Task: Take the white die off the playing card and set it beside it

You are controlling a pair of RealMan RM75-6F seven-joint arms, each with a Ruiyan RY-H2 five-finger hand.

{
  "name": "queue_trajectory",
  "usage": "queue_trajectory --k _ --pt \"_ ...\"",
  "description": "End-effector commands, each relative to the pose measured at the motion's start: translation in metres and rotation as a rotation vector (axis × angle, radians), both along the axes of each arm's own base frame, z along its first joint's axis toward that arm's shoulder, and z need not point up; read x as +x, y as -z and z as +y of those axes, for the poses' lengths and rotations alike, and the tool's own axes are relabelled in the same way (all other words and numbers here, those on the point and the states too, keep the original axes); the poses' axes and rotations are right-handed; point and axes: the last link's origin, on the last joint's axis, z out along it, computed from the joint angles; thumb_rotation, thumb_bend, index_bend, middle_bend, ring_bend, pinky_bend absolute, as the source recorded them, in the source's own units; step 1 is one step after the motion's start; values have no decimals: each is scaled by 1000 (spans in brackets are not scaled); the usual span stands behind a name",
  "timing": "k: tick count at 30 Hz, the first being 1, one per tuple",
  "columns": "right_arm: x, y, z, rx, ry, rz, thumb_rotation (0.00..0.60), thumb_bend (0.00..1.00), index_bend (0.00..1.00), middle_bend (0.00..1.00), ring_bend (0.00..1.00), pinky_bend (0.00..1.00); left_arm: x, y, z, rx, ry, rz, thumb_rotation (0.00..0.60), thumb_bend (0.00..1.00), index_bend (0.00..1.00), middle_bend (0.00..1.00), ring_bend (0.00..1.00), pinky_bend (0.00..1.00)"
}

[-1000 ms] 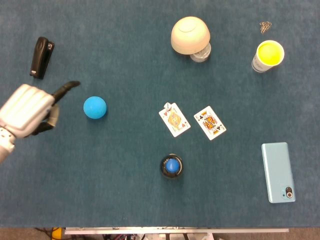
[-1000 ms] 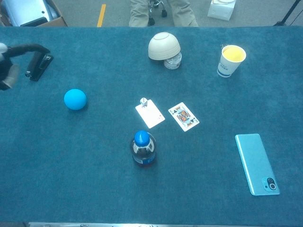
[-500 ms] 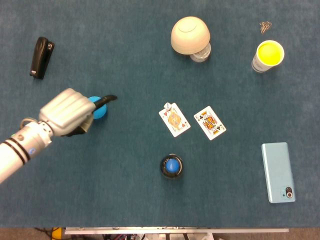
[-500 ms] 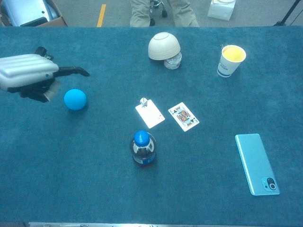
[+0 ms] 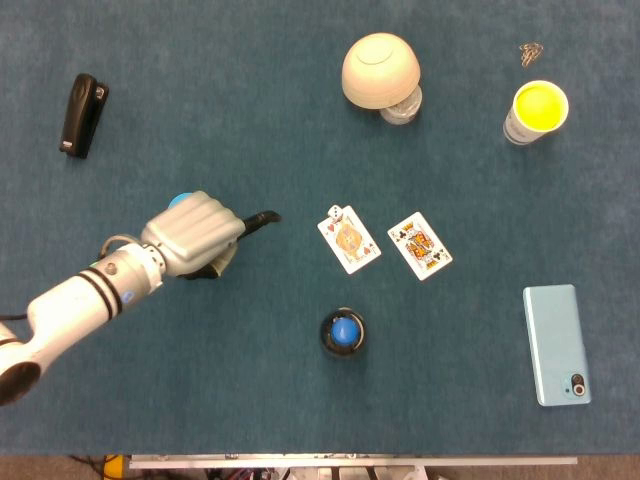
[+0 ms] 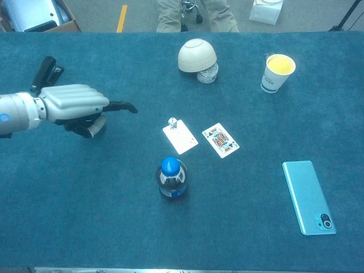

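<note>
**Q:** Where is the white die (image 5: 336, 211)?

**A:** It sits on the upper left corner of a playing card (image 5: 350, 240), which lies face up on the blue table (image 5: 300, 400). A second card (image 5: 420, 245) lies just to the right, apart from the first.

**Q:** State of the left hand (image 5: 195, 233)?

**A:** It hovers left of the die, well apart from it and holding nothing. One dark finger (image 5: 262, 219) points toward the card; the others are curled under the palm. It covers most of a blue ball (image 5: 179, 201).

**Q:** The right hand?

**A:** Neither view shows it.

**Q:** Surrounding items?

**A:** A blue-capped bottle (image 6: 172, 178) stands near the card's lower edge. An upturned bowl (image 5: 380, 68) rests on a glass at the far side, with a cup (image 5: 536, 111) of yellow liquid to its right, a phone (image 5: 556, 343) at the right edge, and a stapler (image 5: 82, 114) at far left.
</note>
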Motion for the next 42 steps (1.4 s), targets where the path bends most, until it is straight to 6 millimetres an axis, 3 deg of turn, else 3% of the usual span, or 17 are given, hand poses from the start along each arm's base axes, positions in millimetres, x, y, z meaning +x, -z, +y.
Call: queue_trajectory --k 1,15,30,42 --pt "-1 0 0 0 1 0 600 448 282 312 155 250 8 14 4 -17 11 13 600 1000 65 1000 1000 929" --pt "-3 0 -3 4 2 -8 600 448 282 312 155 250 30 52 19 -40 -14 34 600 1000 65 1000 1000 932" --pt "-6 -2 -5 3 4 -12 600 448 282 312 155 250 58 82 20 -89 -23 13 600 1000 65 1000 1000 932" --pt "-9 -7 -2 -10 11 -11 600 448 282 312 155 250 63 99 27 -88 -45 16 600 1000 65 1000 1000 932"
